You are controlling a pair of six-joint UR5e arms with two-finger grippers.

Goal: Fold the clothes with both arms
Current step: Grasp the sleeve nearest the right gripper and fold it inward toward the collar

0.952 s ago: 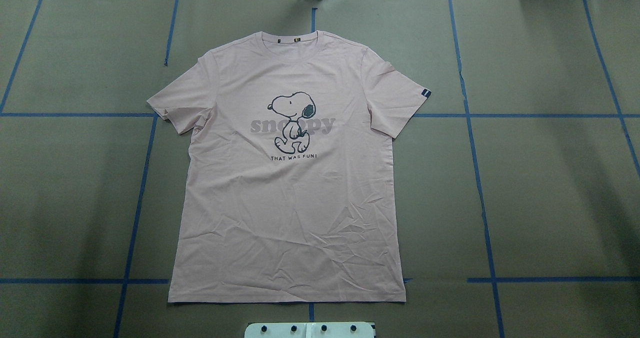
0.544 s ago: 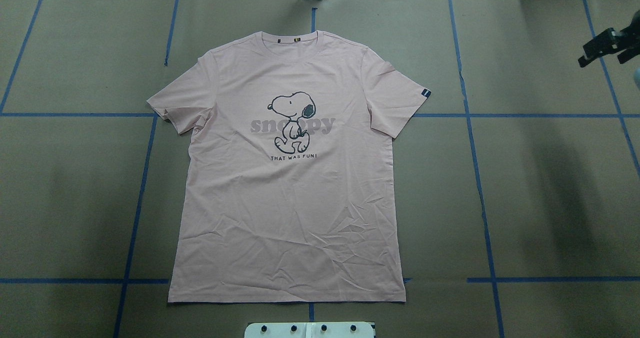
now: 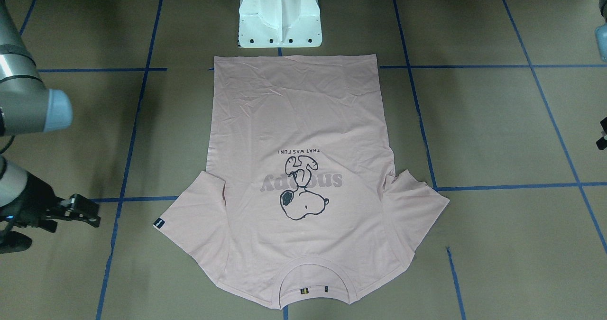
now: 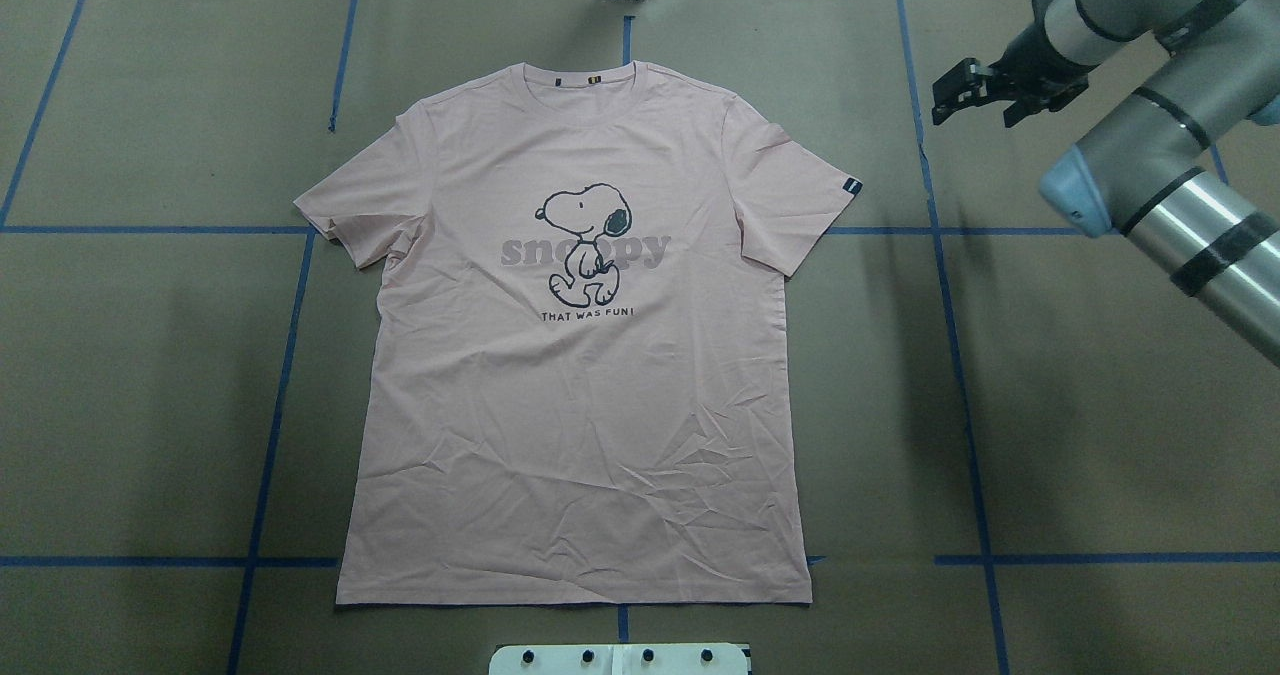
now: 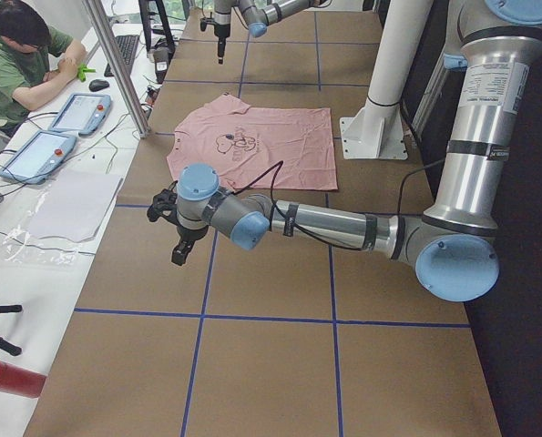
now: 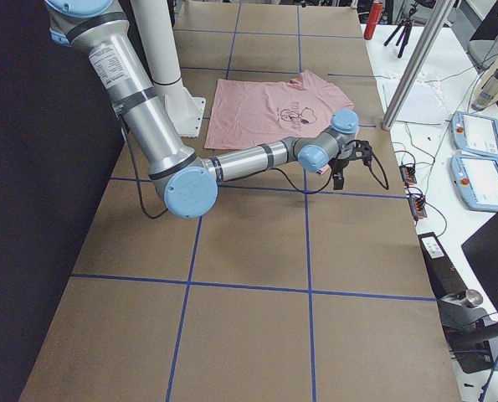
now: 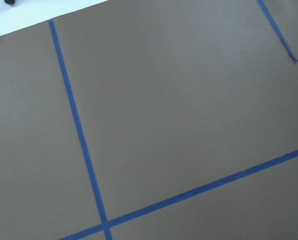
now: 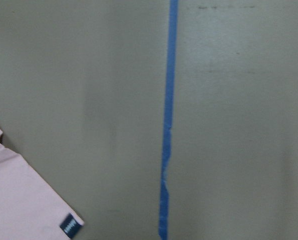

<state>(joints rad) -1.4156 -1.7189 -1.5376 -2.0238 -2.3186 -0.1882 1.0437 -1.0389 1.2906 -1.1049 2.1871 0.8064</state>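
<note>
Right gripper (image 4: 972, 110) jaws stand apart, nothing between them; it hangs over bare brown paper beside the T-shirt's tagged sleeve (image 4: 800, 195), clear of the cloth; its wrist view catches only that sleeve corner with the dark tag (image 8: 71, 224) and a strip of blue tape (image 8: 168, 125). Left gripper (image 5: 179, 241) is high over the table (image 4: 1100, 405), well off the shirt's other side; cannot tell how its jaws stand. Pink T-shirt (image 4: 580, 405) lies flat and unfolded mid-table, print up, hem toward the robot's base, collar at the far edge, both sleeves spread.
</note>
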